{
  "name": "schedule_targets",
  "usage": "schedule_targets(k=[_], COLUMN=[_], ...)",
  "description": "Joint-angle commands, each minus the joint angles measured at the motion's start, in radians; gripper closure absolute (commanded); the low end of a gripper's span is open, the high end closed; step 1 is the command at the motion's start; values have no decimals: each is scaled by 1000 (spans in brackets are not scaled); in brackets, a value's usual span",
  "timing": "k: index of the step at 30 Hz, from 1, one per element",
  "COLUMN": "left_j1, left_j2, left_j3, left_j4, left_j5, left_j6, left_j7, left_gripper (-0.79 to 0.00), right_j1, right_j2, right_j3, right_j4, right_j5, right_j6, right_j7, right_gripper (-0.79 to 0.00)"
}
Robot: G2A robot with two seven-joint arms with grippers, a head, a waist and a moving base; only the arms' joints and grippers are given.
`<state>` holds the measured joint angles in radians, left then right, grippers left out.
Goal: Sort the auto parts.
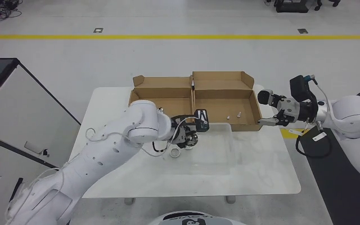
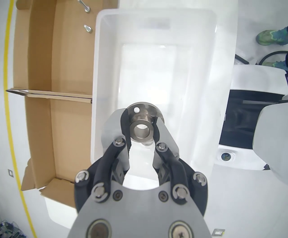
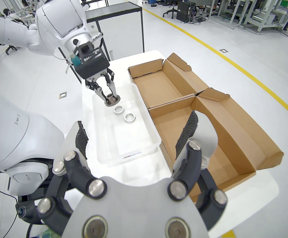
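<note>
My left pincer (image 2: 141,122) is clenched on a flanged metal bushing (image 2: 141,130), gripping its narrow collar with the wide flange pointing down; it hangs in the air above the left end of a clear plastic tray (image 2: 99,67). Two metal rings (image 3: 119,110) (image 3: 129,117) lie flat on the tray floor below the bushing, close to each other but apart. The tray sits on the white tabletop (image 1: 242,169), its long side running along the front of two open cardboard boxes; the left box (image 1: 160,90) and the right box (image 1: 222,84) stand side by side at the tabletop's far edge, touching. Two small metal bolts (image 2: 84,5) (image 2: 88,28) lie on the floor of the right box, near its front wall. My right pincer (image 3: 137,121) is released, its ribbed fingers (image 3: 187,128) spread wide and holding nothing; it hovers off the tabletop's right edge, near the right box's outer end, well apart from the tray's parts.
</note>
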<state>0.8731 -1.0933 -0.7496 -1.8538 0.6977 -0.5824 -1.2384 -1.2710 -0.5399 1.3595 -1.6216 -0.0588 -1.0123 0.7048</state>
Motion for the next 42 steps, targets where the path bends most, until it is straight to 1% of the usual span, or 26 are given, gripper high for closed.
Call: schedule_targets(k=[1,5,9,13,17,22,37,39,42], left_j1=[24,82,141,186,226,282,284,304,356], left_j2=[25,74,113,142,169,202,202,202,202], left_j3=[-50,-160,-268,-361,-430,-511,-511,-520,-525], left_j4=[-26,-68,-82,-81,-88,-106,-105,-108,-103], left_j5=[-28,-110,-234,-378,-514,-607,-606,-603,-703], left_j6=[-28,-100,-181,-239,-261,-290,-286,-270,-295], left_j7=[28,101,181,240,262,291,296,337,428], left_gripper=[0,0,0,0,0,0,0,0,0], right_j1=[0,0,0,0,0,0,0,0,0], right_j2=[0,0,0,0,0,0,0,0,0], right_j3=[0,0,0,0,0,0,0,0,0], right_j4=[0,0,0,0,0,0,0,0,0], right_j5=[0,0,0,0,0,0,0,0,0], right_j6=[0,0,0,0,0,0,0,0,0], right_j7=[0,0,0,0,0,0,0,0,0], right_gripper=[-785,-785,-785,-785,-785,-785,-785,-785,-785])
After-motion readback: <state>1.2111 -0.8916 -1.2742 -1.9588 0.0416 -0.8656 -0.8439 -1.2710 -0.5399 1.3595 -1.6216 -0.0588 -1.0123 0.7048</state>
